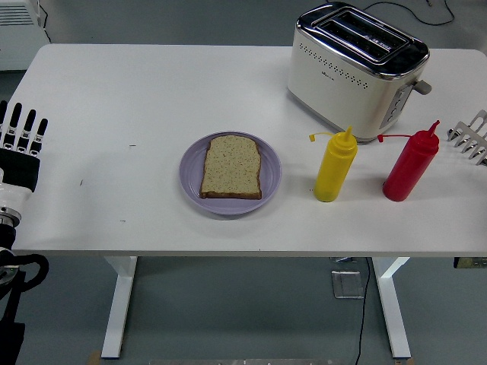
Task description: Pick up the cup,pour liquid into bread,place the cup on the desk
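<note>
Bottles stand in for the cup here: you see no cup on the counter (pixel 152 91), only two squeeze bottles, so take those as the pouring vessels. Start at your left hand (pixel 20 144), at the counter's left edge. Its fingers are straight and spread, pointing away from you, and it holds nothing and touches none of the task's things. Everything you need lies to the right of that hand, well apart from it.

Moving right from the left hand you first meet the purple plate (pixel 190 171) with the bread (pixel 231 166) lying flat on it, the slice's long side running away from you. Further right, near the plate but not touching it, the yellow bottle (pixel 335 169) stands upright, long axis vertical, nozzle up, its loose cap hanging on a tether to the left. Beyond it the red bottle (pixel 410 166) stands upright too, apart from the yellow one. The toaster (pixel 354 65) sits behind both.

Your right hand (pixel 473 137) is out of view; whether it is open or closed you cannot tell. A grasp would come from the side, around the upright body.
</note>
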